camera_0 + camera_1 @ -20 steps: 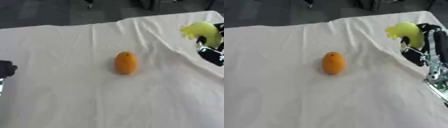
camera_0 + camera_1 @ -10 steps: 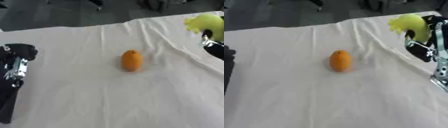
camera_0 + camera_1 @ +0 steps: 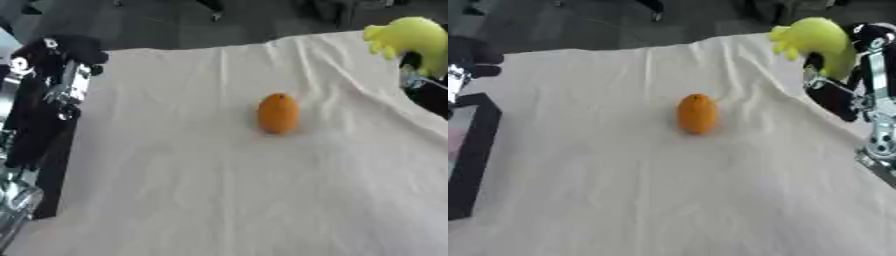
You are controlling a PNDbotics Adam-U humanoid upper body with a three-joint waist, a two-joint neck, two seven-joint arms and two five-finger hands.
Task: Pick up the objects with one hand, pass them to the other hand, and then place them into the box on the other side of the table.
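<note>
An orange oval fruit (image 3: 278, 113) lies on the white cloth near the middle of the table. My right hand (image 3: 839, 79) is raised at the far right edge, its fingers curled round a yellow-green lumpy object (image 3: 815, 39) held above the cloth. My left hand (image 3: 63, 49) shows as a black shape at the upper left, with the arm running down the left side over a black-rimmed box (image 3: 472, 161). How that hand stands is blurred.
The white cloth (image 3: 219, 190) covers the table and has a raised fold (image 3: 350, 75) running toward the far right corner. Dark floor lies beyond the far edge. The box sits at the left edge of the table.
The camera has swung left, bringing the box into view. My left hand has risen and come further into view. The right hand still holds the yellow-green object up.
</note>
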